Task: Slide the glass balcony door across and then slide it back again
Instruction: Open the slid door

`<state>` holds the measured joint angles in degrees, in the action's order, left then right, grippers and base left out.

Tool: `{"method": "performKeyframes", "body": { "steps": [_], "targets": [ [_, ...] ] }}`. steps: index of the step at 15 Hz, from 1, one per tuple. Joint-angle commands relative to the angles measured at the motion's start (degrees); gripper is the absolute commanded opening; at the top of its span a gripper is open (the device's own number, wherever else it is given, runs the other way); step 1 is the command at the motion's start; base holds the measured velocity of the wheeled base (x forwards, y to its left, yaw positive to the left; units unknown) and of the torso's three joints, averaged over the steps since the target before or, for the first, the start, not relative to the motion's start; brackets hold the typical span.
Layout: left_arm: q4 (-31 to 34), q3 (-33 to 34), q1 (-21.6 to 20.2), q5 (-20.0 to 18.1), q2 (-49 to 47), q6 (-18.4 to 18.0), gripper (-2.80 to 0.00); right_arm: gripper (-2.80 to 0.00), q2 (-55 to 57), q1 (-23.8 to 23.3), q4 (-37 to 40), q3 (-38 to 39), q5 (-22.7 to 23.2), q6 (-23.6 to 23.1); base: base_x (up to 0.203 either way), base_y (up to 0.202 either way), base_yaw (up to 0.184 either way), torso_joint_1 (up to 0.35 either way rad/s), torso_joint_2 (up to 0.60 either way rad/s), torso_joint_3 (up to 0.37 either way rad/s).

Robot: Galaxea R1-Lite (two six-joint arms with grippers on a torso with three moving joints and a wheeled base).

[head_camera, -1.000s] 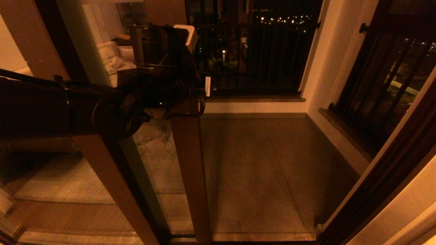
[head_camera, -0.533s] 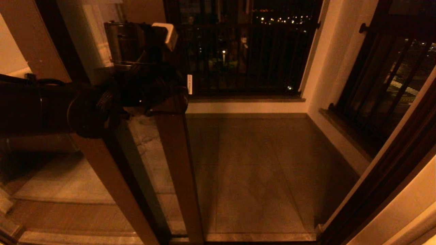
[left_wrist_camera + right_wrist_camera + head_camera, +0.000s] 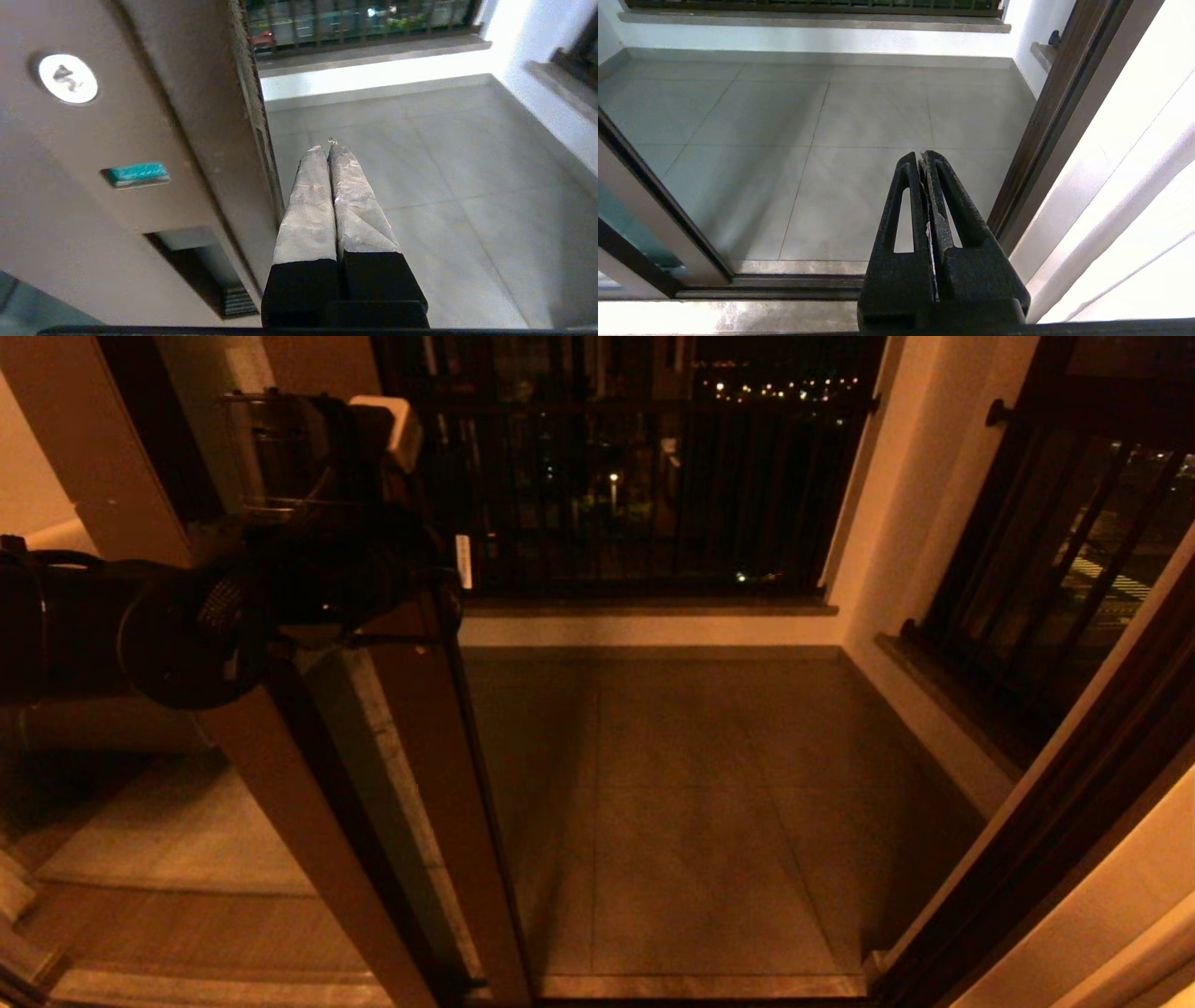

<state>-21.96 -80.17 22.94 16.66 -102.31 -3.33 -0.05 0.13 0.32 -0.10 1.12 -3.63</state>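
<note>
Glass door: brown-framed door [image 3: 439, 784] stands at the left of the opening in the head view, its stile running from the arm down to the floor track.
Door face, left wrist view: brown stile [image 3: 140, 140] fills one side; on it a round silver disc [image 3: 68, 78], a small teal tag [image 3: 136, 173] and a dark recessed slot [image 3: 196, 261].
Door edge: a rough seal strip [image 3: 254, 112] runs along the stile's edge, facing the open gap.
Left gripper: [image 3: 327, 150] jaws clenched together, nothing between them; the fingers lie just beside the stile's edge. Whether they touch it cannot be told.
Left arm: dark bulk [image 3: 233, 607] reaching across from the left at mid height of the stile, in the head view.
Opening: wide gap to the right of the door, grey tiled balcony floor [image 3: 709, 803] seen through it.
Railing: black bars [image 3: 635, 495] at the far side of the balcony, city lights behind.
Right gripper: [image 3: 923, 156] jaws clenched, empty, hanging above the sill and floor track [image 3: 794, 282], near the right-hand dark frame post [image 3: 1045, 140].
</note>
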Motion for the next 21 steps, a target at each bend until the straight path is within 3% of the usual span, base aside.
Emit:
{"method": "performKeyframes", "body": {
  "steps": [1, 21],
  "targets": [
    [-0.01, 1.4, -0.87, -0.63, 0.86, -0.01, -2.8, -2.8, 0.05, 0.04, 0.03, 0.01, 0.02, -0.06, 0.0, 0.0, 0.0, 0.0, 0.0, 0.0],
    [-0.1, 5.73, -6.12, -2.84, 3.61, -0.01, -2.8, -2.8, 0.05, 0.04, -0.05, 0.01, 0.02, -0.06, 0.0, 0.0, 0.0, 0.0, 0.0, 0.0]
  ]
}}
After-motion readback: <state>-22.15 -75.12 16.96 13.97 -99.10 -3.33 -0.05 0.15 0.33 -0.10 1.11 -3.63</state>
